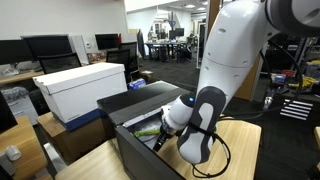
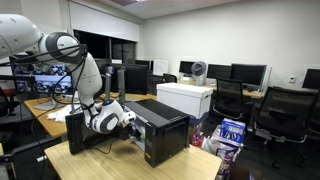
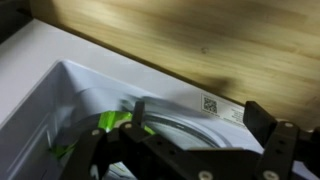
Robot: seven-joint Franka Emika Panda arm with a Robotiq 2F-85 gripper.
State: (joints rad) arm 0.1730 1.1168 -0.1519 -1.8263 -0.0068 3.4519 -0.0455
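- Underneath, a pale wooden desk [image 1: 245, 150] carries the black box. Its grain fills the top of the wrist view [image 3: 200, 40], and it runs along the lower left in an exterior view [image 2: 100, 160].
- Around it is an open office with a light ceiling, white walls and rows of dark monitors on other desks at the back of both exterior views.
- One black box [image 1: 135, 150] stands on the desk at lower centre. It also shows at centre in an exterior view [image 2: 165, 130]. In the wrist view I see its pale inner wall [image 3: 60, 100] with one small printed label [image 3: 210, 103] on it.
- One white box [image 1: 80, 85] sits behind, at middle left, and appears at centre right in an exterior view [image 2: 185, 98].
- Two black chairs [image 2: 285, 112] stand at the right of that view.
- One green thing [image 3: 115, 122] lies inside the black box, at lower left of the wrist view. It is a small bright streak in an exterior view [image 1: 148, 132].
- My one pincer [image 3: 192, 110] hangs inside the box mouth [image 1: 158, 143], its fingers spread as wide as they go and gripping nothing. The green thing sits just beside the finger at lower left of the wrist view, and I cannot tell whether they touch.
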